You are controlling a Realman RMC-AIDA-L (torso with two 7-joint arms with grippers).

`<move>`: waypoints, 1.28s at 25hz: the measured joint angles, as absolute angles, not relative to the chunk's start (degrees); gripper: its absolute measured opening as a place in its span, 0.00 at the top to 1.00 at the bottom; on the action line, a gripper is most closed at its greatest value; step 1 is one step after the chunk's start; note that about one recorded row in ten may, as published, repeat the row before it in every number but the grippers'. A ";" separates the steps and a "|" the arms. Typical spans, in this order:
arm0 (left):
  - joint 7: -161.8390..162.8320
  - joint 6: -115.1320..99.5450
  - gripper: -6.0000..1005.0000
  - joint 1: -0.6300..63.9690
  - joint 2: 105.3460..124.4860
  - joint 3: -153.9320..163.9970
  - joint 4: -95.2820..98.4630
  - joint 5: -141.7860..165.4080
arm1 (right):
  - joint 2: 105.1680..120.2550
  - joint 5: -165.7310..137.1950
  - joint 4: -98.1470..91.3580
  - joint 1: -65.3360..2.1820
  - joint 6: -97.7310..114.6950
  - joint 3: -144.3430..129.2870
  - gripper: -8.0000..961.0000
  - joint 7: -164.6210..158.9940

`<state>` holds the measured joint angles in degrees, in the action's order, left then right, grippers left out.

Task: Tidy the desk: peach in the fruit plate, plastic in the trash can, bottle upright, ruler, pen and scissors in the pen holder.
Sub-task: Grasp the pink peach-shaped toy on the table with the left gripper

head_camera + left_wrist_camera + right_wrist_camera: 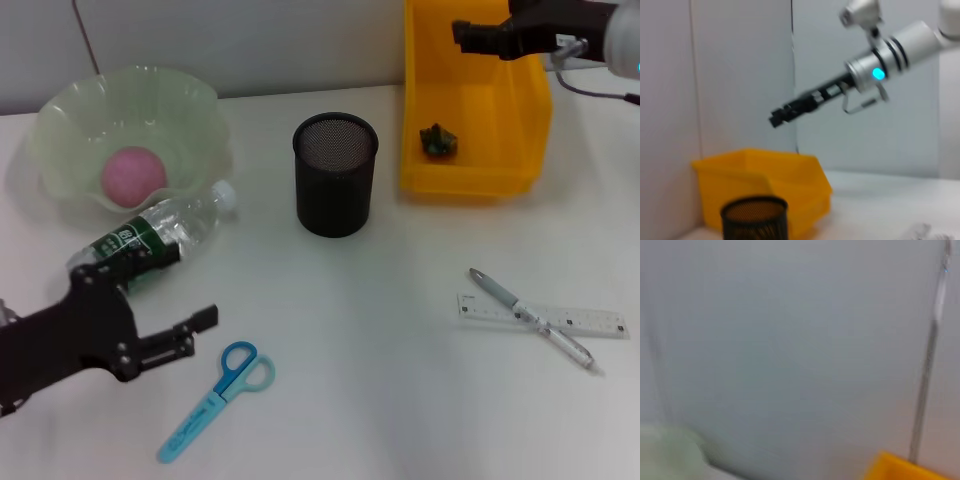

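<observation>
- White desk [400, 400] under a pale wall carries everything we see; from the head view, the pink peach [133, 175] already sits in the green fruit plate [190, 100] at the far left corner.
- We see the bottle [150, 238] lying on its side just in front of the plate, its cap toward the mesh pen holder [335, 175] in the middle.
- Our left gripper [195, 330] hangs by the near left edge, fingers parted and empty, just beside the bottle's base; the blue scissors [215, 400] lie close by, nearer the front edge.
- Our right gripper [465, 35] is raised over the yellow trash can [525, 110] at the far right; a dark scrap of plastic [438, 140] lies inside. Those fingers are parted.
- Pen [530, 318] crosses the ruler [590, 322] toward the right edge.
- Only the left wrist view shows the right arm from the side, above the trash can [765, 175] and pen holder [755, 220].
- Our right wrist view shows mostly wall and a yellow corner [905, 467].
</observation>
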<state>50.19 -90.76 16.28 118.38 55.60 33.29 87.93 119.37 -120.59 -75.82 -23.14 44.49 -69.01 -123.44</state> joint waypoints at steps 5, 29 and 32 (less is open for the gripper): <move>50.03 -91.48 0.19 16.40 118.39 52.95 32.90 87.80 | 119.24 -87.80 -71.88 -15.56 50.46 -68.64 0.14 -97.17; 74.96 -65.66 0.20 20.53 118.57 69.04 52.37 98.19 | 115.83 -85.10 -38.56 -16.91 86.15 -54.47 0.12 -66.24; 81.57 -61.33 0.20 20.71 118.57 72.92 57.58 104.53 | 115.74 -85.28 -38.49 -16.88 86.17 -54.45 0.12 -66.44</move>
